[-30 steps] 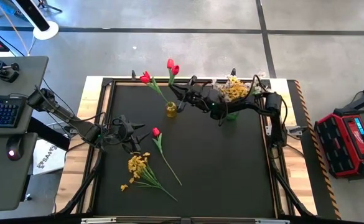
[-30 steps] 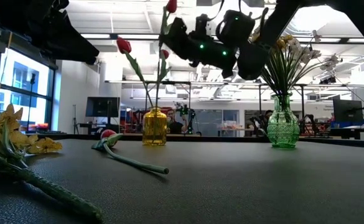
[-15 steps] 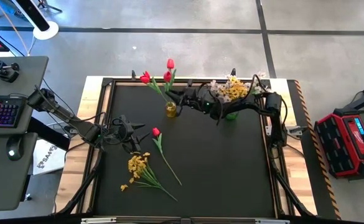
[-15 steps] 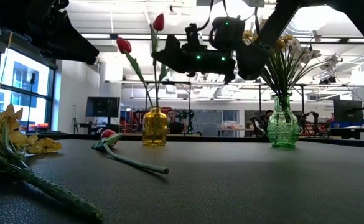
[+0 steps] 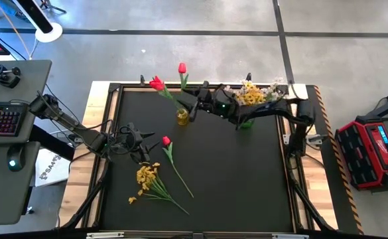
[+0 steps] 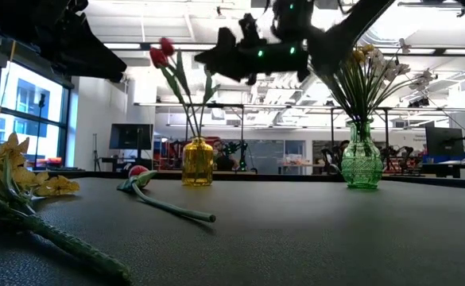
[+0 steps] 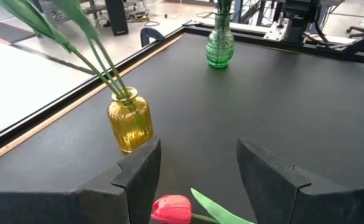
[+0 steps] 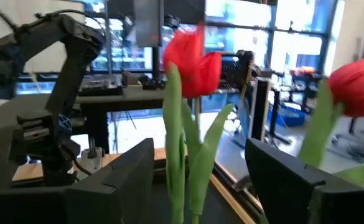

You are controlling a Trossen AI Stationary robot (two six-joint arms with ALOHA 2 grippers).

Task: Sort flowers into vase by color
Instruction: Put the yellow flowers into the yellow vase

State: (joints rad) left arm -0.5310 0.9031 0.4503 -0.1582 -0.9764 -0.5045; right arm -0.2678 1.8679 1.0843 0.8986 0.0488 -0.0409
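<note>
The right gripper (image 5: 192,107) hung above the yellow vase (image 5: 182,117), jaws spread, beside the three red tulips (image 5: 157,83) standing in it. The left gripper (image 5: 142,150) waited low, jaws spread, by another tulip (image 5: 166,141) lying on the counter (image 5: 247,179) near a yellow spray (image 5: 146,176).

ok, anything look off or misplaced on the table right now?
Nothing damaged or spilled. Still unsorted: one red tulip and a yellow spray lie flat on the mat near the open left pincer. Three tulips lean out of the yellow vase; the right pincer sits open around one stem.
</note>
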